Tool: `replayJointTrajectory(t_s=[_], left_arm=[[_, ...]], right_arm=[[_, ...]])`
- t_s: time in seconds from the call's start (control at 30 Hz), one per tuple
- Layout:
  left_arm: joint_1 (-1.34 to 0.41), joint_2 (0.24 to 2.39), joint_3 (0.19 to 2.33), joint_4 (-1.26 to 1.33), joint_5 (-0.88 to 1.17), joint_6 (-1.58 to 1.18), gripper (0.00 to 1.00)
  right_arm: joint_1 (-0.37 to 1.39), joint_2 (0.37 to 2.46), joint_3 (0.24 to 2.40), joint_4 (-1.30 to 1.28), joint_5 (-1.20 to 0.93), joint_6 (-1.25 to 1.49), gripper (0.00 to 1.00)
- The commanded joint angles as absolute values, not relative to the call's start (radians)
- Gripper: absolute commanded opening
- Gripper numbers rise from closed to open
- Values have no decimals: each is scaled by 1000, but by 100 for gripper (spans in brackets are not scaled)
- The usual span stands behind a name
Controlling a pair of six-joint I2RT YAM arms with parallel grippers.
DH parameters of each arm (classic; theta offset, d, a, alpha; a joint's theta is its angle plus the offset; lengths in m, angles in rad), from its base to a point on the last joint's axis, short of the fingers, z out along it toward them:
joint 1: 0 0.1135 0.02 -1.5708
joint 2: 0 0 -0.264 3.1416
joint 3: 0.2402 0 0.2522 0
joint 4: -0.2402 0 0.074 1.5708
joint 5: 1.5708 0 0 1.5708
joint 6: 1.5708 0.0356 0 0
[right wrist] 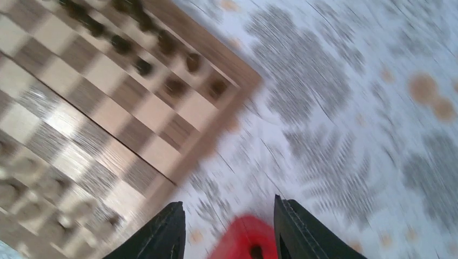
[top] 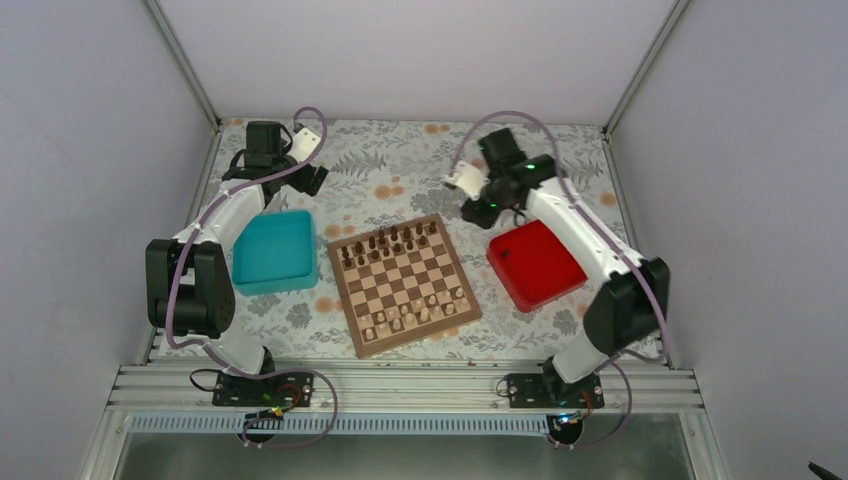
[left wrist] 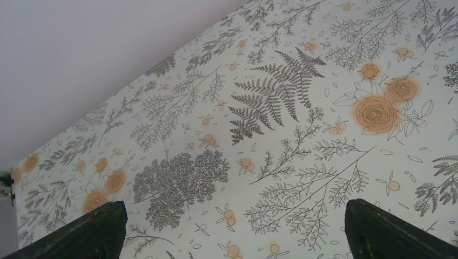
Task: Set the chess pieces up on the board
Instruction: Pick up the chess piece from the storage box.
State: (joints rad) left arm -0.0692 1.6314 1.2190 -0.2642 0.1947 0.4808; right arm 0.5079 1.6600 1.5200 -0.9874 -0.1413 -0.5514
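Top external: chess pieces [top: 390,242] line the board's [top: 405,283] far rows. Only my wrist views show left gripper [left wrist: 235,208] and right gripper [right wrist: 228,208] spread, empty.

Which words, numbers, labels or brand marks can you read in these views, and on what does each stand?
None can be read. The square wooden chessboard, the teal plastic tray, the red plastic tray and the floral-printed tablecloth show no lettering; the right wrist view is too blurred to check.

one tray [top: 274,250] left of the board [top: 404,283], another tray [top: 536,264] right of it, chess pieces [top: 392,238] on its far rows.
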Motion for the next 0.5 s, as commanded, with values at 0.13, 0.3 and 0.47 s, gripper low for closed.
replayJointTrajectory(t_s=[0.13, 0.3, 0.47], left_arm=[[-71, 1597, 1219, -250, 206, 483, 100], [-70, 1597, 1223, -251, 205, 479, 100], [-70, 1596, 1224, -250, 200, 477, 100]], right_arm=[[231, 1501, 1242, -929, -72, -588, 45], [191, 1486, 1066, -821, -77, -607, 46], [159, 1515, 1006, -740, -79, -621, 45]])
